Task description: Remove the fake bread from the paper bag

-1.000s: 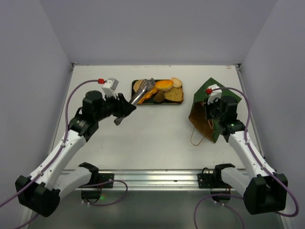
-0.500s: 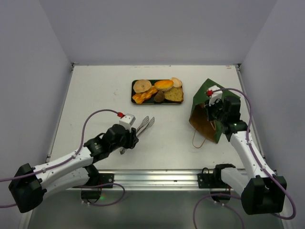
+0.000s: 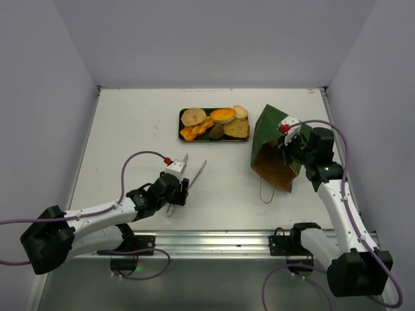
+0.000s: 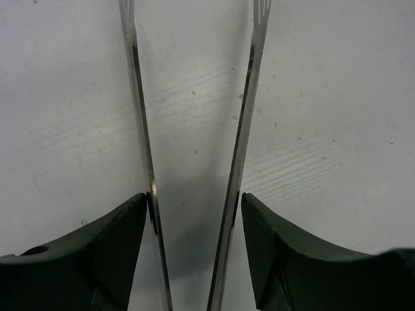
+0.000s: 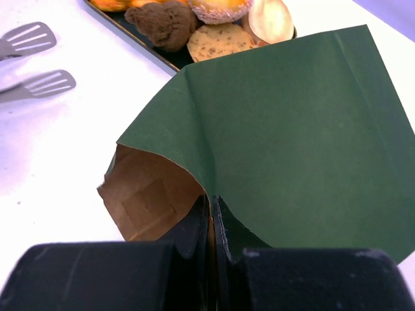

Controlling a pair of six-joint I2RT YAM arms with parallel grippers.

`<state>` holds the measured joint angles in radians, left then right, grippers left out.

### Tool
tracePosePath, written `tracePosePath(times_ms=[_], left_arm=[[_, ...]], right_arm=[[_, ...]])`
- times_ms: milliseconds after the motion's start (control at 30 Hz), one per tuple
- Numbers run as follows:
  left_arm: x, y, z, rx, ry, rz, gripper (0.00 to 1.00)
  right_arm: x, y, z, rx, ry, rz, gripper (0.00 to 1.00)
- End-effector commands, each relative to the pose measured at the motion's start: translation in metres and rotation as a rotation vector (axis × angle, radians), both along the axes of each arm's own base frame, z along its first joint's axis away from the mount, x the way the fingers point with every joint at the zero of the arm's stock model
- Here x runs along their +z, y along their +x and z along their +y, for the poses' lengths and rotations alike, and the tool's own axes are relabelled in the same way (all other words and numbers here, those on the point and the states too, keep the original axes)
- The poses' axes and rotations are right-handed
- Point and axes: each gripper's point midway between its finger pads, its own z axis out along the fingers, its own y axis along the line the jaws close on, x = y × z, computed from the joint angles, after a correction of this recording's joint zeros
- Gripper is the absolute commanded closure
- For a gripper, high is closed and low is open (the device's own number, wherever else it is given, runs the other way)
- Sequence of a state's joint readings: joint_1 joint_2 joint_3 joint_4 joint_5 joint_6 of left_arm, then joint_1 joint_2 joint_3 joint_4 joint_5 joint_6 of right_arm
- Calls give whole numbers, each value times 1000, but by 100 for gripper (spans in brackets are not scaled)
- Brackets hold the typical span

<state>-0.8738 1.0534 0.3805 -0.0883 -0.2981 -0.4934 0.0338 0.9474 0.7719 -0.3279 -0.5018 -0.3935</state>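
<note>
The fake bread [image 3: 223, 116] lies in several pieces on a flat dark tray [image 3: 182, 125] at the back centre; part of it shows in the right wrist view [image 5: 219, 40]. The paper bag [image 3: 271, 133], green outside and brown inside [image 5: 148, 194], is tipped with its mouth toward the front. I see no bread inside it. My right gripper [image 3: 295, 148] [image 5: 213, 208] is shut on the bag's wall at the mouth. My left gripper [image 3: 176, 195] [image 4: 194, 207] is low at the front left, its fingers [image 4: 117, 240] against the spread arms of the metal tongs [image 4: 243, 129].
The tongs [image 3: 193, 170] lie on the table pointing toward the tray, and their tips show in the right wrist view [image 5: 44, 83]. A twine handle [image 3: 265, 192] hangs from the bag's mouth onto the table. Grey walls close in the table on three sides.
My left arm came down from the tray to the table's front with the tongs, whose arms have spread apart. My right gripper has tilted the bag more upright.
</note>
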Motion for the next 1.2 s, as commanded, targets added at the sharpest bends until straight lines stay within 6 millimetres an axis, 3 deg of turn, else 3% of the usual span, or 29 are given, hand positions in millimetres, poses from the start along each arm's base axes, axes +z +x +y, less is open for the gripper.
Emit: tracePosePath(times_ms=[0, 33, 233, 400, 433, 467, 600, 700, 867, 933, 1100, 1167], left_arm=[[5, 8, -1, 51, -45, -52, 36], [4, 6, 1, 54, -47, -49, 33], [8, 3, 3, 60, -101, -77, 23], [23, 1, 7, 69, -141, -106, 13], [28, 0, 7, 70, -155, -115, 3], [39, 1, 5, 69, -194, -137, 0], [63, -1, 7, 76, -246, -165, 0], [82, -2, 9, 79, -279, -193, 0], [112, 2, 23, 152, -311, -243, 0], [113, 2, 31, 192, -296, -239, 0], [134, 3, 43, 235, -299, -271, 0], [139, 2, 46, 242, -301, -280, 0]], right_arm=[[41, 0, 11, 89, 13, -63, 100], [40, -5, 11, 98, 10, -37, 100], [76, -13, 9, 87, 10, -39, 100], [107, -6, -13, -80, 4, -62, 100], [110, -5, -17, -129, 23, -45, 100], [116, -4, -22, -180, 33, -51, 100], [145, -2, -42, -360, 86, -67, 100], [154, -4, -51, -483, 158, -20, 100], [133, -3, -53, -636, 273, 149, 100], [125, -2, -48, -647, 315, 208, 100], [123, 4, -40, -660, 400, 267, 100], [120, 8, -52, -703, 409, 270, 100]])
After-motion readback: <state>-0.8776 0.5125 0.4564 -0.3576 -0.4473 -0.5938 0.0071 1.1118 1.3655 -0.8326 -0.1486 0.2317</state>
